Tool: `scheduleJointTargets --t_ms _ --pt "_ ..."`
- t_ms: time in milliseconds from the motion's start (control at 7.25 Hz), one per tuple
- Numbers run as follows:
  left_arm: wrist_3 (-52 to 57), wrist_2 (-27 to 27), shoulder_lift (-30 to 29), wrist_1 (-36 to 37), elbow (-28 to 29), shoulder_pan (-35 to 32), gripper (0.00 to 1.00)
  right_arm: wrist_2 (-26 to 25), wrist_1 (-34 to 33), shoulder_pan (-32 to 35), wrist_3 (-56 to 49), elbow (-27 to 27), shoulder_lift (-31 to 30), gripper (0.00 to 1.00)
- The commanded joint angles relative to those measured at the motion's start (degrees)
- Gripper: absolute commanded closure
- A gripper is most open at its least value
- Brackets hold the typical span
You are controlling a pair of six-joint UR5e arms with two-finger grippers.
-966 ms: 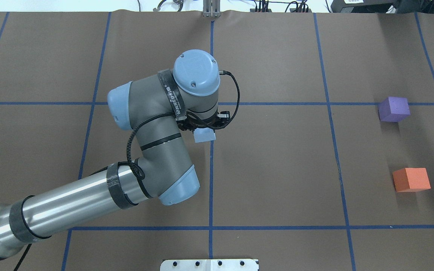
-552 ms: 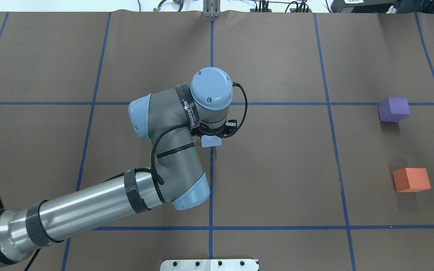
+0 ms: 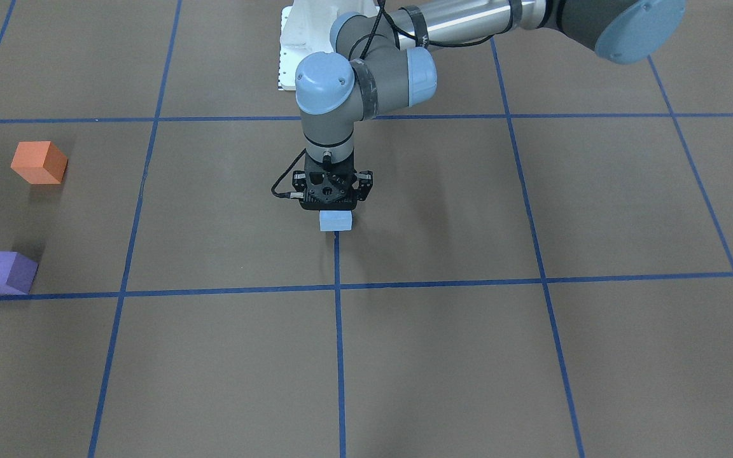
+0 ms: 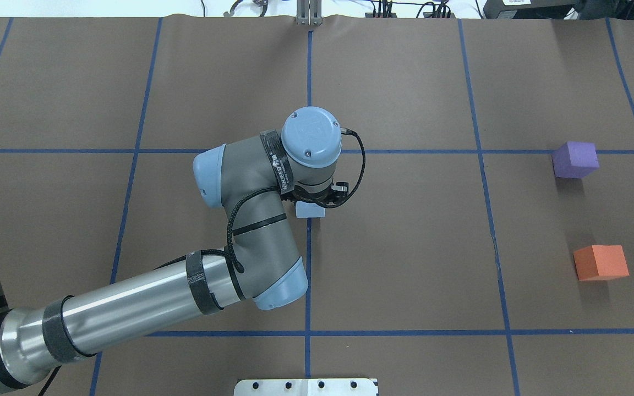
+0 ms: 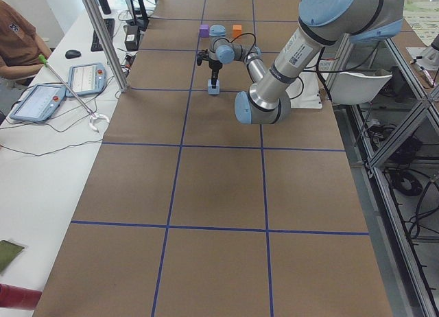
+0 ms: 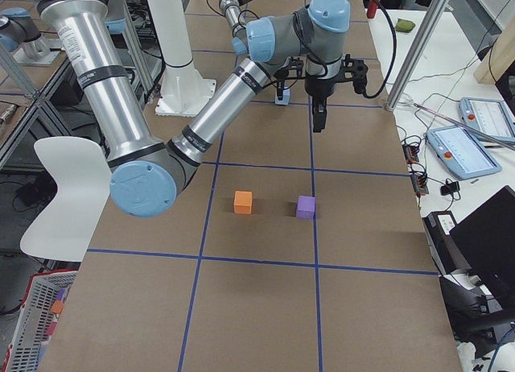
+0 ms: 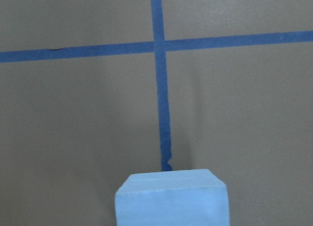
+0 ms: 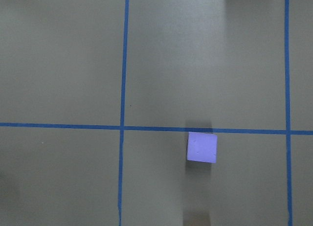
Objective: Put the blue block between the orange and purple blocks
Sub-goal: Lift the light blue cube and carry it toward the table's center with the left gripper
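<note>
My left gripper [image 3: 335,215] is opening around the light blue block [image 3: 335,221] near the table's centre, by the end of a blue tape line. The block is low; I cannot tell if it touches the table. The block also shows in the overhead view [image 4: 310,210] and the left wrist view [image 7: 171,199]. The purple block [image 4: 574,159] and the orange block [image 4: 600,263] sit far to the right, a gap between them. The right wrist view looks down on the purple block [image 8: 202,147]. My right gripper [image 6: 318,118] shows only in the exterior right view; I cannot tell its state.
Blue tape lines divide the brown table cover into squares. The white robot base plate [image 4: 306,386] is at the near edge. A side bench with tablets [image 5: 48,97] and cables runs along the operators' side. A person [image 5: 17,39] sits there.
My left arm has moved to the right and down with the blue block in its gripper. The purple and orange blocks have not moved.
</note>
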Motion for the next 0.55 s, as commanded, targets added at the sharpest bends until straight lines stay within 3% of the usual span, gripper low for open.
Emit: scheduleJointTargets --t_ms 0,276,414 --pt "0.01 0.23 0.09 0.01 -0.41 -0.21 0.00 -0.01 -0.05 -4.13 9.41 3.03 3.26 0.01" --pt "-0.25 -2.21 0.35 1.58 -6.52 -3.62 0.00 -0.18 -0.14 -7.64 15.56 4.44 6.68 0.01" --pt "0.45 -7.80 0.44 6.73 -8.48 -7.56 0.00 -0.88 -0.14 -11.41 19.86 5.32 9.14 0.01"
